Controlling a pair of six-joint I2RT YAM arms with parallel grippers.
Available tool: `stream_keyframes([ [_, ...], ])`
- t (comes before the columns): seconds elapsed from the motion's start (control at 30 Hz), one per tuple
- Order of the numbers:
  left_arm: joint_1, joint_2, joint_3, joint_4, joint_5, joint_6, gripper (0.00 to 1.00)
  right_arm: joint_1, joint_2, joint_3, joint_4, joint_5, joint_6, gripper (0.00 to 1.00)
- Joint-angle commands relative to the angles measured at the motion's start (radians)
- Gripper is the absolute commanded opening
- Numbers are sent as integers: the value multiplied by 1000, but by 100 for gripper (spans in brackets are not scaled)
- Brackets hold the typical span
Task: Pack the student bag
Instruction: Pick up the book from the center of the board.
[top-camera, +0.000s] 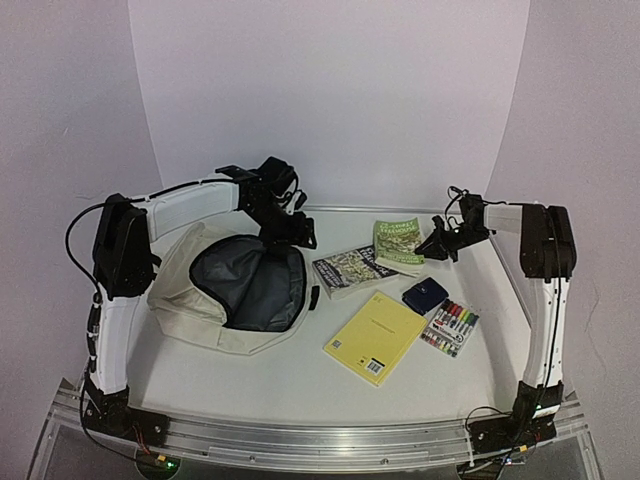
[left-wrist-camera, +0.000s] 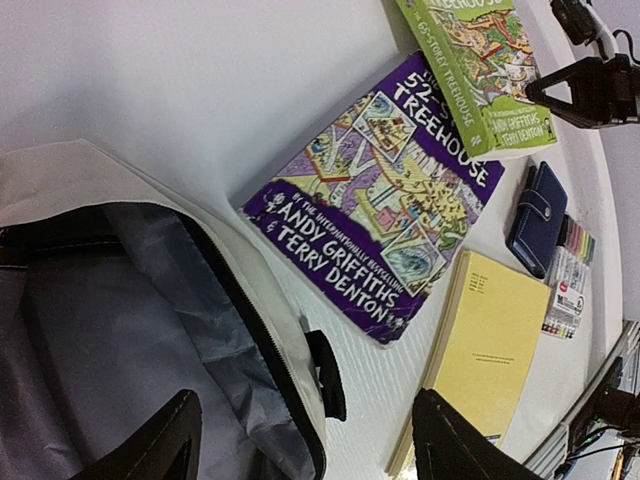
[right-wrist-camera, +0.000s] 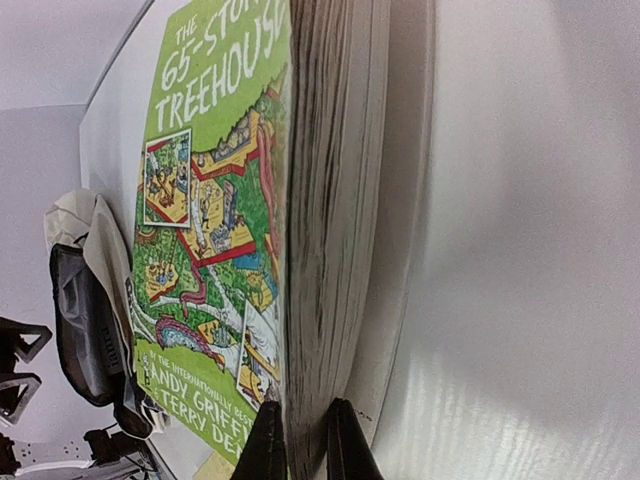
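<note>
- Left gripper hangs over the open mouth of the student bag, a large soft cream fabric backpack. Its jaws are spread wide and hold nothing.
- Left fingers are cut off by the bottom edge of the left wrist view, so only the dark tips show.
- Right gripper is narrow and pinches the page edge of the green paperback book between its two fingers. The finger bases are out of frame.
- The student bag lies at the left of the white table, unzipped, with its dark grey lining exposed. Its straps are hidden under the body, and whether anything is inside is hard to tell.
- A black zipper pull hangs at the bag rim.
- The purple paperback book lies flat just right of the bag. The green paperback book overlaps its far corner.
- The green book's title is cropped at the top edge in the left wrist view.
- The small navy blue pouch sits between the purple book and the clear pack of coloured markers. The marker labels are too small to read.
- The yellow notepad lies near the pouch, apart from the bag. Its near corner is hidden behind a left finger in the left wrist view.
</note>
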Motion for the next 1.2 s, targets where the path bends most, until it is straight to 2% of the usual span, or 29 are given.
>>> stream_keyframes([
  [0.0, -1, 24, 67, 78, 68, -32, 72, 61, -76, 14, 23, -122, -38, 0],
  [0.43, 0, 212, 158, 341, 306, -255, 72, 123, -85, -46, 117, -145, 24, 0],
  [0.93, 1, 391, 249, 430, 370, -383, 72, 206, -75, -158, 259, -185, 127, 0],
  [1.03, 1, 403, 250, 456, 393, -397, 69, 224, -81, -175, 279, -194, 136, 0],
  [1.17, 1, 371, 214, 527, 427, -402, 51, 239, -105, -193, 298, -207, 150, 0],
])
